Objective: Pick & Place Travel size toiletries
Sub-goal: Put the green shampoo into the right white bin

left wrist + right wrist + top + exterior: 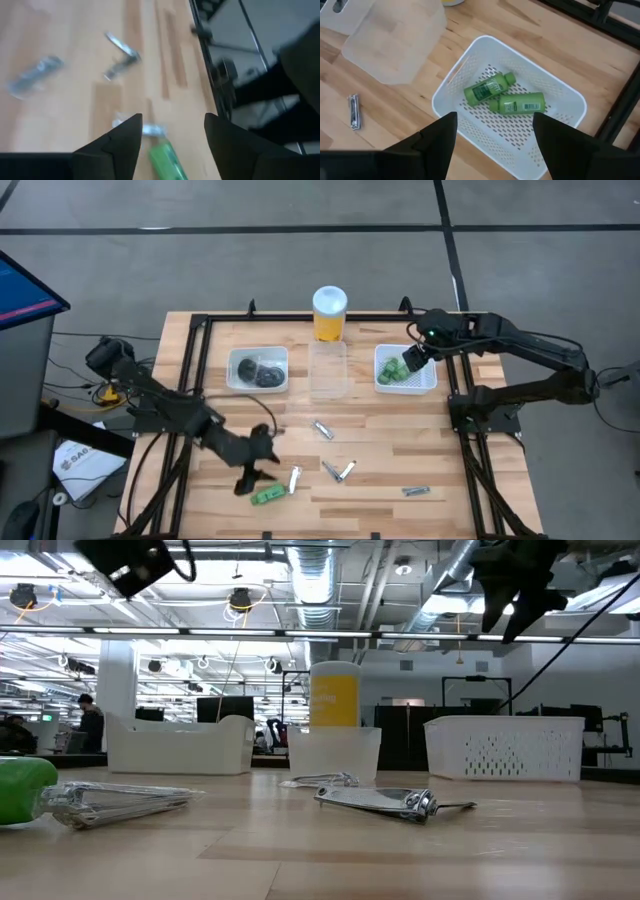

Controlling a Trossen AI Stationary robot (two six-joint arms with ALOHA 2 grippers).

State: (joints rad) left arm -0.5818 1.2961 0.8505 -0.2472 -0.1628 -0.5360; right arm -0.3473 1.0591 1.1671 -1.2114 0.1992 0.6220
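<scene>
Hovering over the white perforated basket at the counter's far right, the right hand has fingers spread, nothing betw. them. Two green bottles lie in that basket, touching, both on their sides. Left hand is raised over the front-left of the counter, fingers apart, holding nothing; a third green bottle lies just beside it w/ a nail clipper next to it. More silvery clippers are scattered mid-counter and front right. Dark round pots sit in the white tray at far left. Clear tray stands betw. the two, w/ the yellow cylinder behind it.
</scene>
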